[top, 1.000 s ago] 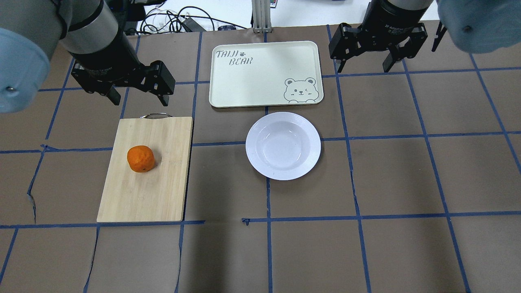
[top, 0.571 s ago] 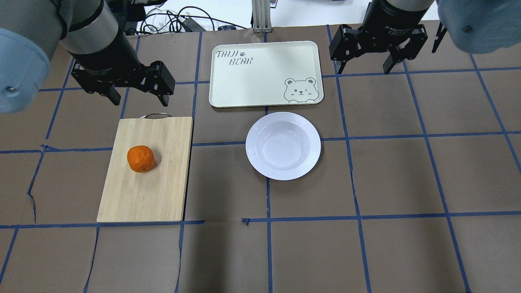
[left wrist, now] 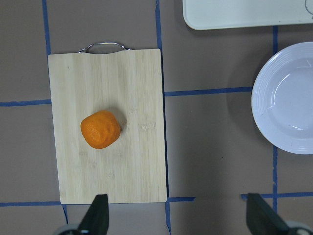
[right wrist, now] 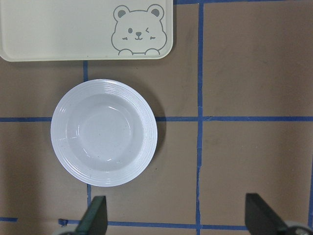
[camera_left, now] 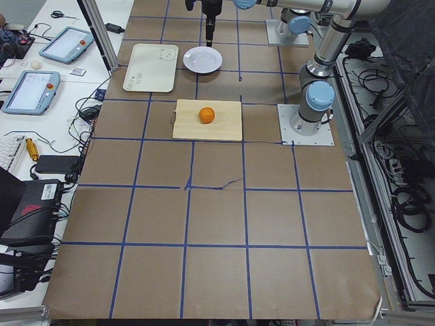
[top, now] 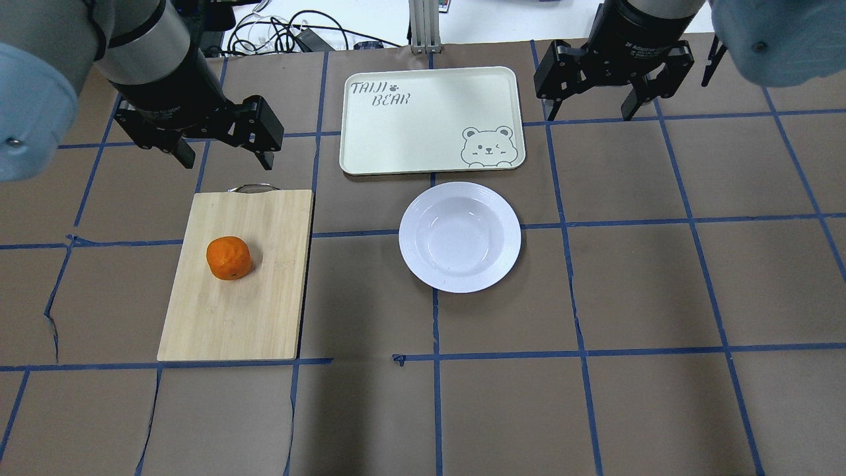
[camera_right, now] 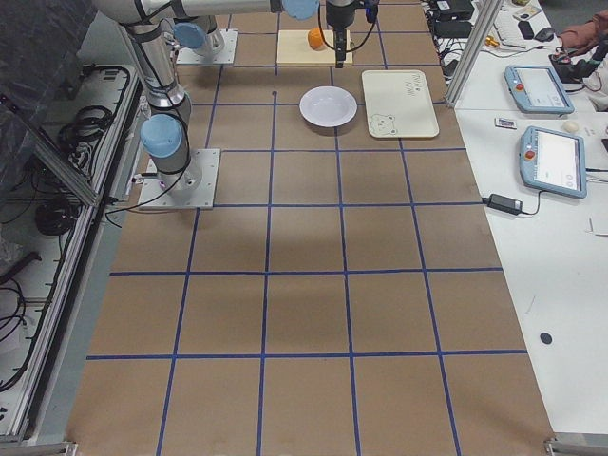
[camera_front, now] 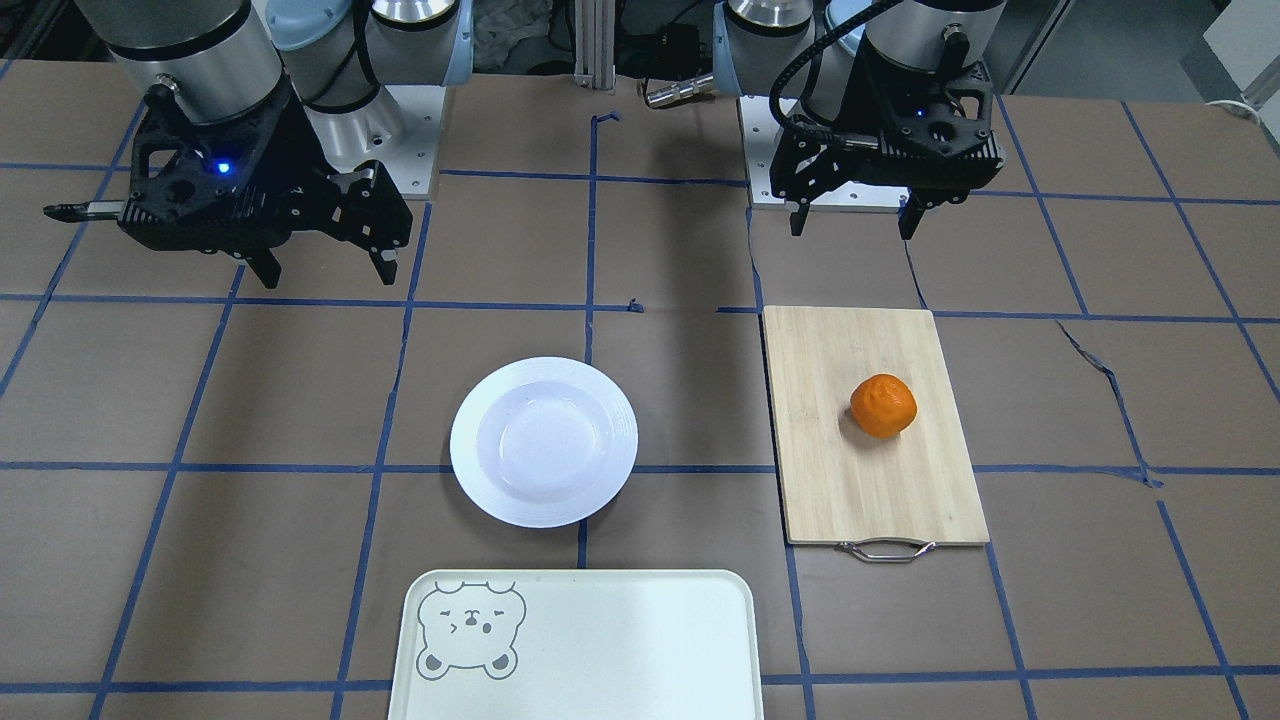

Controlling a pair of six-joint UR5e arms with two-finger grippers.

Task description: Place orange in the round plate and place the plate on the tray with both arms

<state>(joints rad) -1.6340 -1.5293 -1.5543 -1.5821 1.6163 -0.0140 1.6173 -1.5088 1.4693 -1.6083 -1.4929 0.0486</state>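
While both hang above the worktop with nothing in them, the left pincer has its fingers spread wide, poised high above the bamboo cutting board; the right pincer is spread as wide, just off the right short edge of the tray in the overhead view; the orange sits on the board, nearer its left long edge, with bare wood all round it; the round plate lies on the worktop just short of the tray's near long edge, a narrow gap between their rims; a strip of bare worktop separates board and plate.
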